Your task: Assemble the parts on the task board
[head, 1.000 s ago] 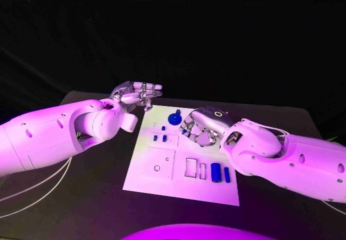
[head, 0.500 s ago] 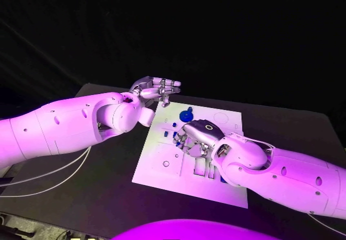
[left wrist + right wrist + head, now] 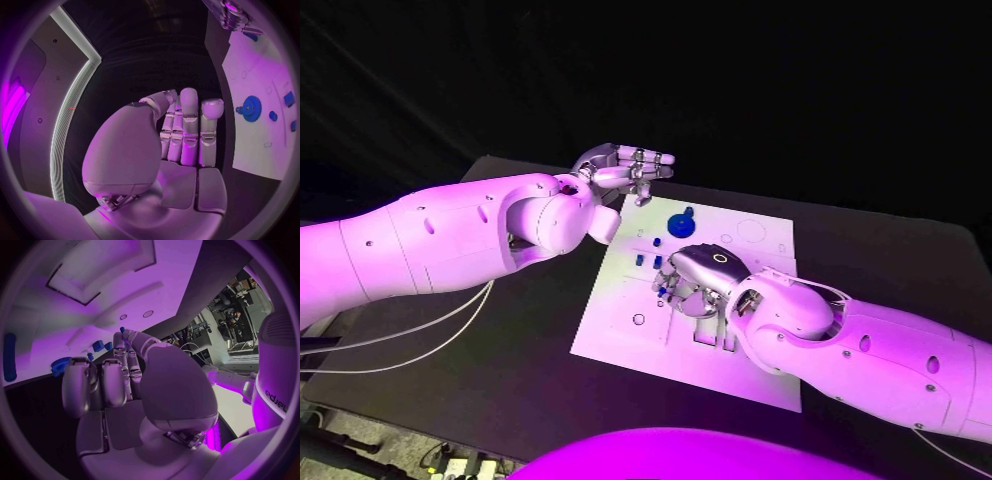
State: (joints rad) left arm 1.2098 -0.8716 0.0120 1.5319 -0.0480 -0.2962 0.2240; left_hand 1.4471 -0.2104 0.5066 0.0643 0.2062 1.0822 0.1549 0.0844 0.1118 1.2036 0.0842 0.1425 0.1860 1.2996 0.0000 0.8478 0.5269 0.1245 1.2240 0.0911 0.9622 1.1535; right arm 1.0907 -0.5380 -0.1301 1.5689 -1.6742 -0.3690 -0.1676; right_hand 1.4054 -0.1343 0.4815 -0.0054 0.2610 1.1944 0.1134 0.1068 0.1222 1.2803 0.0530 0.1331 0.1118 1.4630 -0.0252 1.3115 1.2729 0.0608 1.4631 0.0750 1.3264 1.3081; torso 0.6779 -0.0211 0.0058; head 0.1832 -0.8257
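Right hand [image 3: 697, 280] moved onto task board [image 3: 764, 240], grip unclear; left hand [image 3: 626, 170] empty, fingers straight.

Two bulky white smooth-shelled arms, rounded segments dotted with small dark screw holes; thin white cables [image 3: 408, 335] trail under the left arm. Silver metal many-fingered left hand [image 3: 629, 167] and right hand [image 3: 692, 278], segmented, rounded fingertips.

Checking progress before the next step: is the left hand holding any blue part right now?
No. The left hand shows straight fingers with nothing between them, off the task board.
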